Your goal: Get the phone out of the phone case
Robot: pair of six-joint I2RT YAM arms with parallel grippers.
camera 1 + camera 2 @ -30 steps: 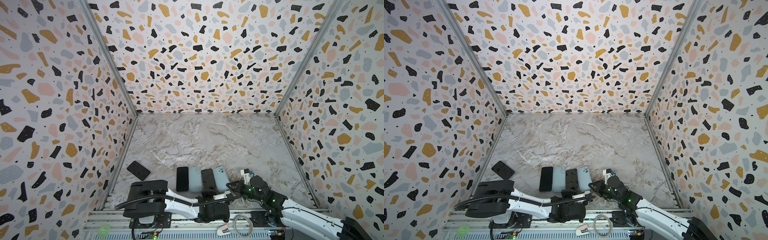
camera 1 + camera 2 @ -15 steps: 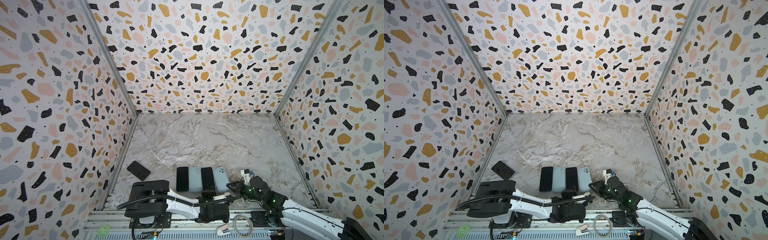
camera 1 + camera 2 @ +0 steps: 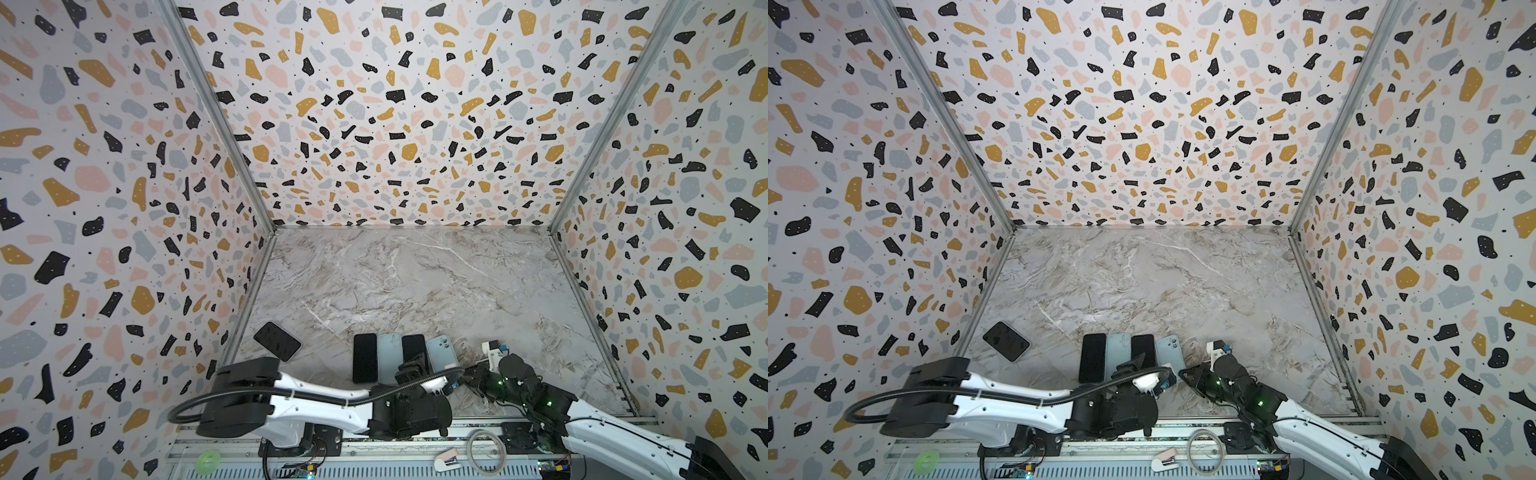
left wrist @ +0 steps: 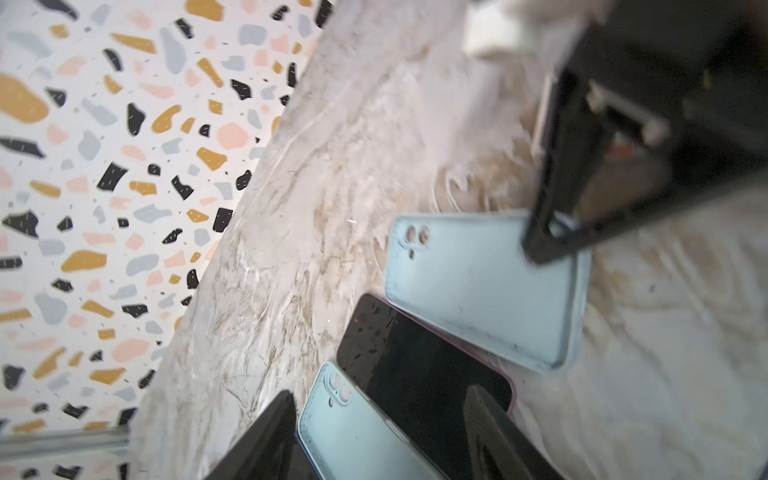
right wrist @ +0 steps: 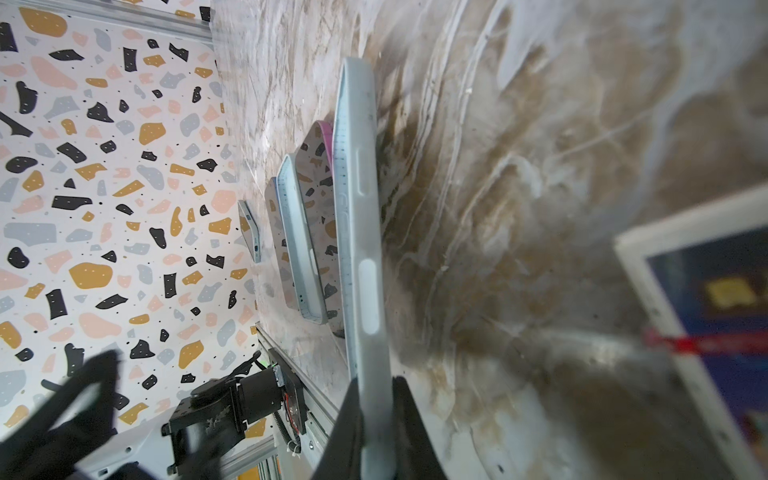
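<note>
Four things lie in a row near the front edge in both top views. The black phone (image 3: 413,348) (image 3: 1143,346), pink at its edge (image 4: 419,370), lies flat between two light blue cases. My left gripper (image 3: 411,368) (image 4: 378,440) hovers open over its near end, touching nothing. The rightmost phone case (image 3: 441,353) (image 3: 1168,351) (image 4: 486,286) lies with its camera cutouts showing and looks empty. My right gripper (image 3: 461,374) (image 5: 374,386) is shut on that case's near end, seen edge-on (image 5: 357,208).
Another black phone (image 3: 365,357) and light blue case (image 3: 389,357) fill the row's left half. A third dark phone (image 3: 277,341) lies askew near the left wall. A small white and blue box (image 3: 494,351) sits right of the right gripper.
My left gripper has opened and let go of the black phone, which went from tilted to lying flat in the row. The right gripper has kept its grip on the case.
</note>
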